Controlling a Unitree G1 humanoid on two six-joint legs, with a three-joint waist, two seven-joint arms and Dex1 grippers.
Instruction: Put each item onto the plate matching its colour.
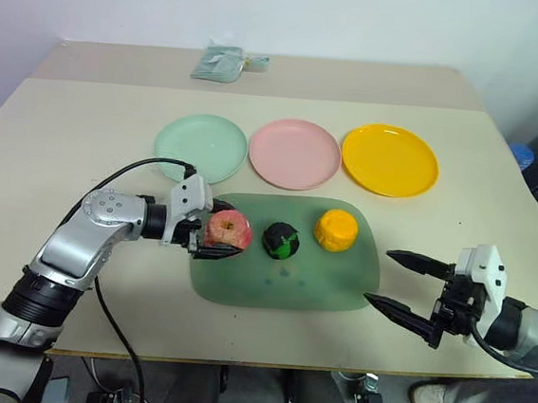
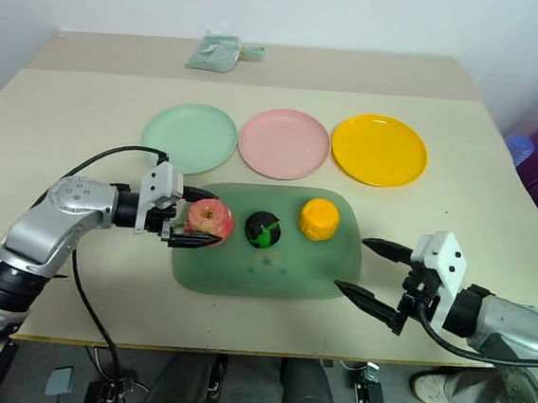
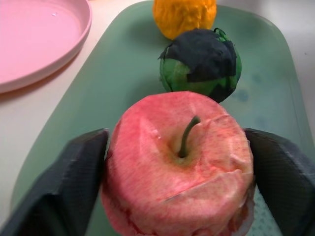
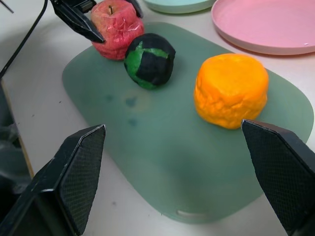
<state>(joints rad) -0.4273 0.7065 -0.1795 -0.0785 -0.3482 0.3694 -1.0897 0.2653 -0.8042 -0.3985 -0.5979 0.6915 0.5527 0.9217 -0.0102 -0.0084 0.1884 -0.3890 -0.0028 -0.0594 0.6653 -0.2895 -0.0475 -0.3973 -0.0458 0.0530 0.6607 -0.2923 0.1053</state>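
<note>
On the translucent green tray three items lie in a row: a pink-red apple on the left, a green-and-black ball in the middle, a lumpy yellow-orange fruit on the right. My left gripper reaches in from the left, its two fingers pressed on either side of the apple, which rests on the tray. My right gripper stands open at the tray's right edge, holding nothing. Behind the tray lie the mint green plate, the pink plate and the yellow plate, all bare.
A crumpled pale green bag lies at the table's far edge. A blue object stands off the table on the right. Bare tabletop surrounds the tray on the left and right.
</note>
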